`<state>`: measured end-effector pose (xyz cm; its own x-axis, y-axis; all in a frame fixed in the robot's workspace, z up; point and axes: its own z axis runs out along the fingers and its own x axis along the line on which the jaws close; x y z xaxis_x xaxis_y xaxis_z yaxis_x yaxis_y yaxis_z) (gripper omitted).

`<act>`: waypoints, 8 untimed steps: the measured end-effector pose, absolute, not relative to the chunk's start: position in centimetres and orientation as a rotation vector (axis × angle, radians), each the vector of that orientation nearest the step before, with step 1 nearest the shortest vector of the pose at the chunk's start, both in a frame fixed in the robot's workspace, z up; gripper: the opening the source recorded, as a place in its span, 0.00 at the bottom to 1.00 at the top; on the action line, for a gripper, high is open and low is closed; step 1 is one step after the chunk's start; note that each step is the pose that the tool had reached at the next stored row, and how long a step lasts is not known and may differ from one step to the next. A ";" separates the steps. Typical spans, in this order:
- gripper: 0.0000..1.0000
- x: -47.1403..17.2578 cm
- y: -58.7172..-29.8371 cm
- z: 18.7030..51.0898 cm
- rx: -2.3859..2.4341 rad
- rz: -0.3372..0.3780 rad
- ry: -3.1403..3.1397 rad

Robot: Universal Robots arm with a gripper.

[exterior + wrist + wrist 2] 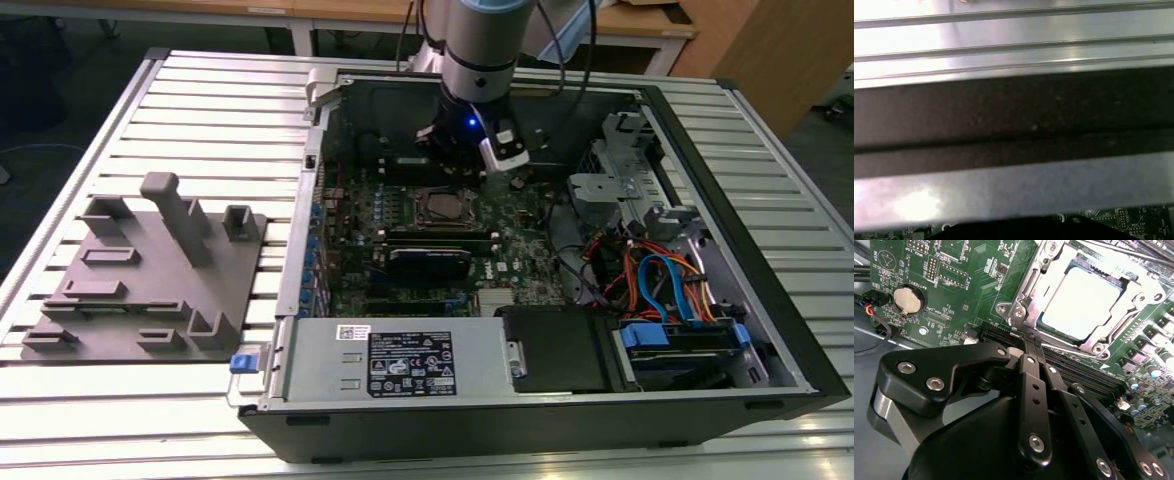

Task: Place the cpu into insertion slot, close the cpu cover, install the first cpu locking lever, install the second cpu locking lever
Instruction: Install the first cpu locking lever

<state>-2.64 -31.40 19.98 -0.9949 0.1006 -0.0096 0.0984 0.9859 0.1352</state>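
**Cpu** (1081,302): sat flat inside the insertion slot (1006,310). Pale metal top showed through the window of the cpu cover (1104,337), itself lying down on the slot's rim. Judged light, stiff and thin, slick on top, fragile underneath (contacts and socket pins bend easily). Best taken by opposite edges, never the underside.

**Cover:** judged springy sheet metal, to be pressed at its frame, not through the window.

**Gripper** (1030,342): hung just beside a corner of the slot, over the long black slots (1074,372). Fingers drawn together, nothing seen between them.

**Coin cell** (906,299): stood well apart from the slot, on the same board.

**Writing:** white printed label (411,362) on the power supply, well apart from the slot; fine board lettering near the slot. Noted as present, left unread.
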 end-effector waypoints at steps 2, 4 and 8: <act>0.11 -2.6 -31.4 19.8 0.156 0.211 3.114; 0.11 -2.6 -31.4 19.8 0.157 0.211 3.114; 0.11 -2.6 -31.4 19.7 0.157 0.210 3.114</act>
